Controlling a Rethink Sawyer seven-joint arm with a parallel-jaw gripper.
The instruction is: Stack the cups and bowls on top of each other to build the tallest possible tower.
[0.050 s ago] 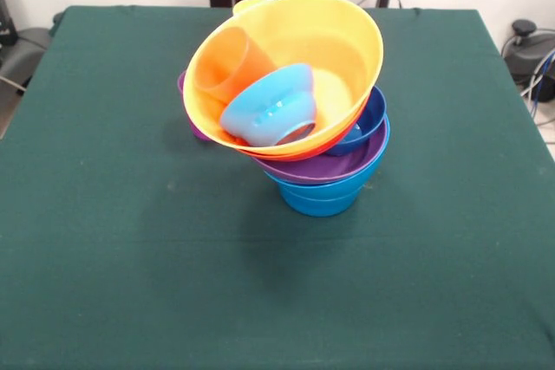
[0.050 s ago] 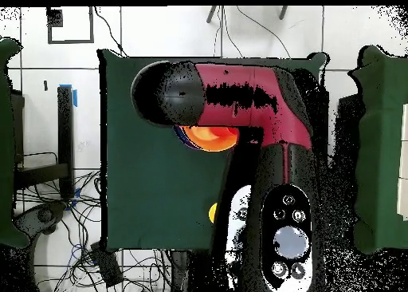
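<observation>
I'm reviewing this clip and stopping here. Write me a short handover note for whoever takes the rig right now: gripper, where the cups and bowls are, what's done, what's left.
Gripper: not seen in either view; the arm hangs over the stack in the overhead view.
Tower: blue bowls at the base, purple bowl, dark blue bowl, orange rim, then the large yellow bowl, tilted steeply.
Inside the yellow bowl: orange cup and cyan bowl, both on their sides.
A purple piece shows behind the tower.
Left: the top sits lopsided; the loose pieces probably need upright stacking.
</observation>
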